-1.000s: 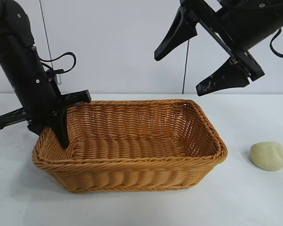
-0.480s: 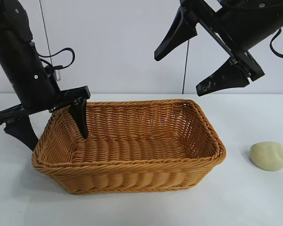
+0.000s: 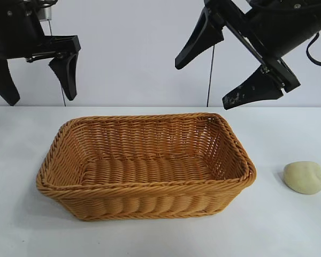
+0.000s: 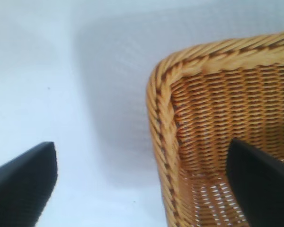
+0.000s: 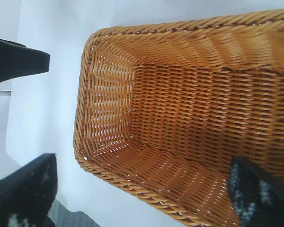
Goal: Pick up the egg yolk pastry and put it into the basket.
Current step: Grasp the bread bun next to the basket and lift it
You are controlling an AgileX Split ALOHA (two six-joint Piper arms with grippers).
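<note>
White bench (image 3: 289,230) under a plain pale wall, and the egg yolk pastry (image 3: 304,177) sits on it alone, well right of the basket (image 3: 144,201) and apart from its rim. Left gripper (image 3: 36,75) hangs high above the basket's left end, fingers spread wide, holding nothing. Right gripper (image 3: 219,75) hovers above the basket's right end, fingers wide too, empty.
</note>
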